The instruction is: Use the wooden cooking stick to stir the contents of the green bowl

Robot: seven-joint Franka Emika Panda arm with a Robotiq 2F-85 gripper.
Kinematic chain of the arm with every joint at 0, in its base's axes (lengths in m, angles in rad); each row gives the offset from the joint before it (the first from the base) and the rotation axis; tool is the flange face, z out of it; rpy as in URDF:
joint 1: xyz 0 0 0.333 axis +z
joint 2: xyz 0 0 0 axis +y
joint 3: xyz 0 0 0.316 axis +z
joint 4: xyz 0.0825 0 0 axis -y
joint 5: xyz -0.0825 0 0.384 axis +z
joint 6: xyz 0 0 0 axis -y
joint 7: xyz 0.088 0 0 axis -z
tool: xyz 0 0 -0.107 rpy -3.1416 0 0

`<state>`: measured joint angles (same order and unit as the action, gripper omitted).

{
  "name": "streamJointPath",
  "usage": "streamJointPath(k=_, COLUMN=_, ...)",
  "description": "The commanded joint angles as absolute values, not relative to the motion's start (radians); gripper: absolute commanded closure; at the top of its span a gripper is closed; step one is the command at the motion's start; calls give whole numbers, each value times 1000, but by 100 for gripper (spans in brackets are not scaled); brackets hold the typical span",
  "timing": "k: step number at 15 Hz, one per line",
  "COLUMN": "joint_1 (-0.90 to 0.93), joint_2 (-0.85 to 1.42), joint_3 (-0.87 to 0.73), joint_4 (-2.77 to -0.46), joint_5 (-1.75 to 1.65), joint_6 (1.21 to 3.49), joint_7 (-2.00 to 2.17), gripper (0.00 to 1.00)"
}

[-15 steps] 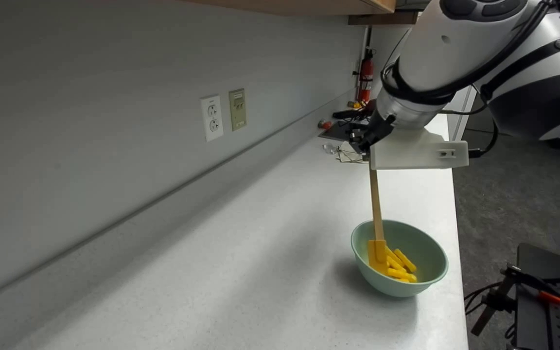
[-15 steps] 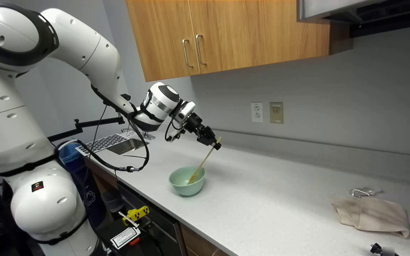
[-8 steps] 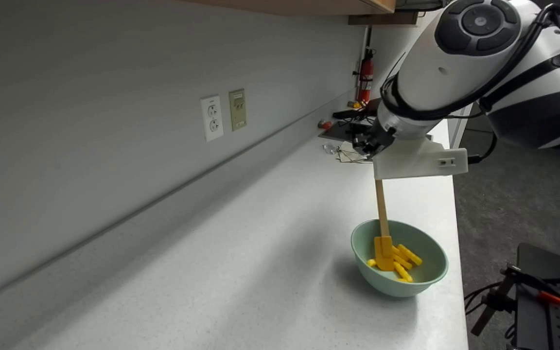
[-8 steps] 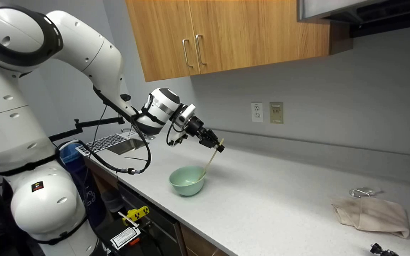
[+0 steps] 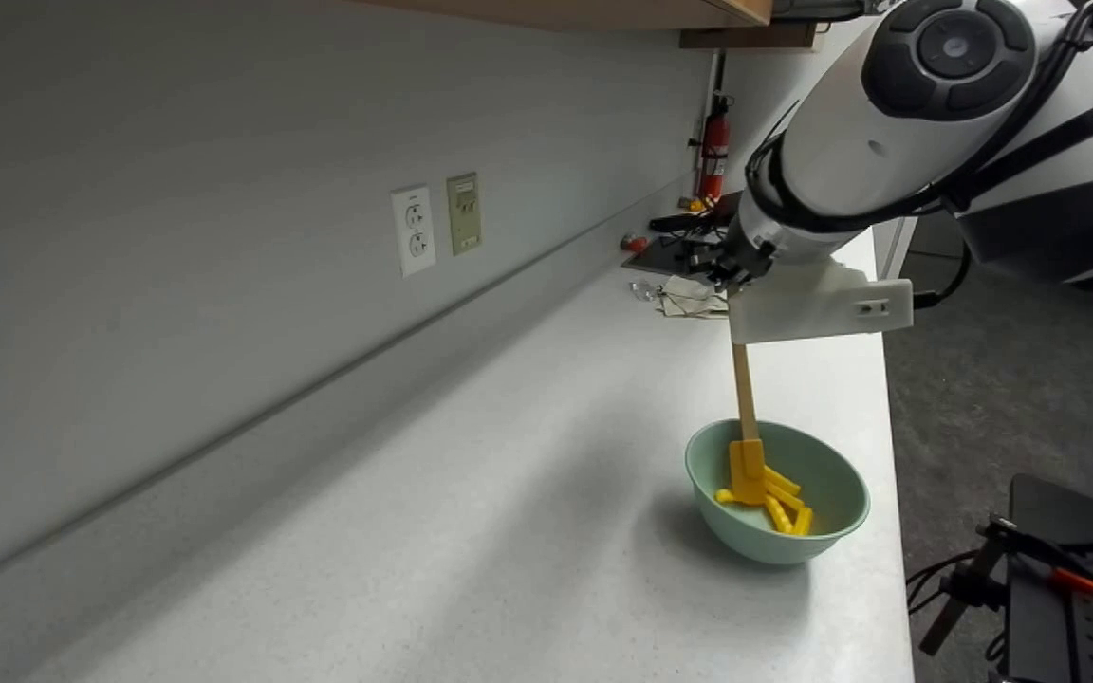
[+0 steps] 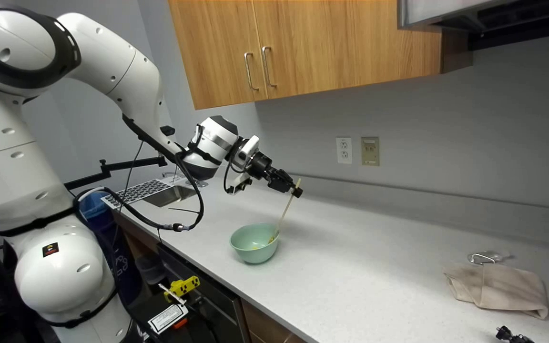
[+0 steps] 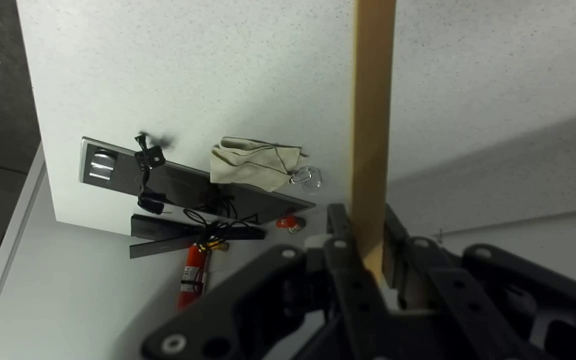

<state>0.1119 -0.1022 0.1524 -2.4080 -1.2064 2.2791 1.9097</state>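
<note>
While the fingers [image 7: 342, 260] are closed on the wooden cooking stick [image 7: 372, 120], the green bowl [image 5: 833, 470] and yellow pieces [image 5: 778, 514] inside it have shifted slightly, so stirring appears underway.

Bowl [image 5: 831, 484] on counter [image 5: 471, 531] — contents [image 5: 784, 497] inside, stick [image 5: 746, 417] apparently down among them.
</note>
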Motion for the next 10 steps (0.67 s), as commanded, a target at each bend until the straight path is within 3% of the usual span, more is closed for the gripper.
streamJointPath(k=1, joint_1=117, joint_2=-130, joint_3=132, joint_4=-2400, joint_5=-1112, joint_6=2335, joint_7=1837, gripper=96)
streamJointPath(k=10, joint_1=105, joint_2=-119, joint_3=128, joint_4=-2385, joint_5=-998, joint_6=2373, joint_7=1783, gripper=96)
